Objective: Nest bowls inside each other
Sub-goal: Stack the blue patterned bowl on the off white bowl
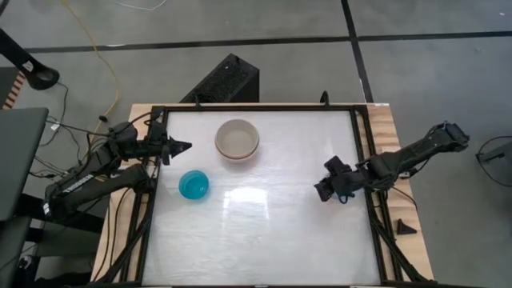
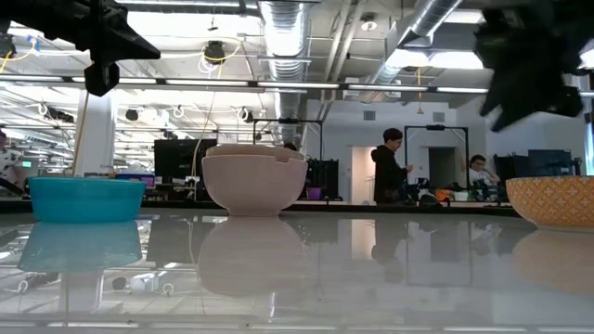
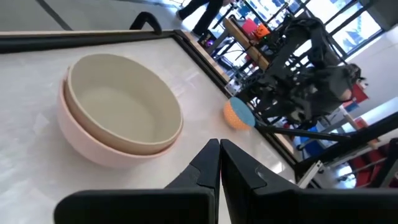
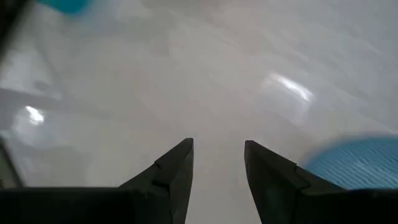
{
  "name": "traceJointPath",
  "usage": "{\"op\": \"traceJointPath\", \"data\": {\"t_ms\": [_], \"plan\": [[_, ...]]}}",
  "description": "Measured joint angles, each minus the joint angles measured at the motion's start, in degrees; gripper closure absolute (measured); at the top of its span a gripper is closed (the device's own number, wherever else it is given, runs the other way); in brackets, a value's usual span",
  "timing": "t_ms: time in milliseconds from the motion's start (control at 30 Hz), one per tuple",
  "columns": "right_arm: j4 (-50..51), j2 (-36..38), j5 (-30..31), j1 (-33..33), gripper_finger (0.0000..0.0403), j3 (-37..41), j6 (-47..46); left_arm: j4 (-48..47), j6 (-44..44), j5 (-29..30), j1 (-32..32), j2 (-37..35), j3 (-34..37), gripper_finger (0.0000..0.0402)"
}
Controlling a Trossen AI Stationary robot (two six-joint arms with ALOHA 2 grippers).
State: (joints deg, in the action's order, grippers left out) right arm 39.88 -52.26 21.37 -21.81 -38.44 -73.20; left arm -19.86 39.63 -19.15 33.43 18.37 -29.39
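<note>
A grey-beige bowl sits nested inside a pale pink bowl at the table's far middle. A bright blue bowl stands upright on the table to their near left. My left gripper hovers shut between them, at the left edge, touching nothing. My right gripper hangs open above the table's right side, pointing down at a slant. A small bowl, orange outside and blue inside, stands under that arm, beside one open finger; the high view hides it.
A black frame runs around the white table top. Bare table lies in the middle and along the near edge. People stand in the room far behind the table.
</note>
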Motion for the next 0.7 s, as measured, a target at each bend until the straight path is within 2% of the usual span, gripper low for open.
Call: {"op": "traceJointPath", "data": {"t_ms": [167,300,433,700], "plan": [[8.0,0.5,-5.6,0.2,0.0227,0.1,-2.3,0.0,0.7,0.3,0.0,0.0,0.0,0.0401],[9.7,-1.1,-10.2,0.2,0.0227,0.1,-2.2,0.0,0.7,2.6,0.0,0.0,0.0,0.0402],[9.8,-4.1,-11.4,0.2,0.0227,0.1,-2.0,0.1,0.7,4.9,0.0,0.0,0.0,0.0401],[10.7,-12.8,-14.0,0.2,0.0227,0.1,0.2,0.1,0.7,5.8,0.0,0.0,0.0,0.0402]]}}
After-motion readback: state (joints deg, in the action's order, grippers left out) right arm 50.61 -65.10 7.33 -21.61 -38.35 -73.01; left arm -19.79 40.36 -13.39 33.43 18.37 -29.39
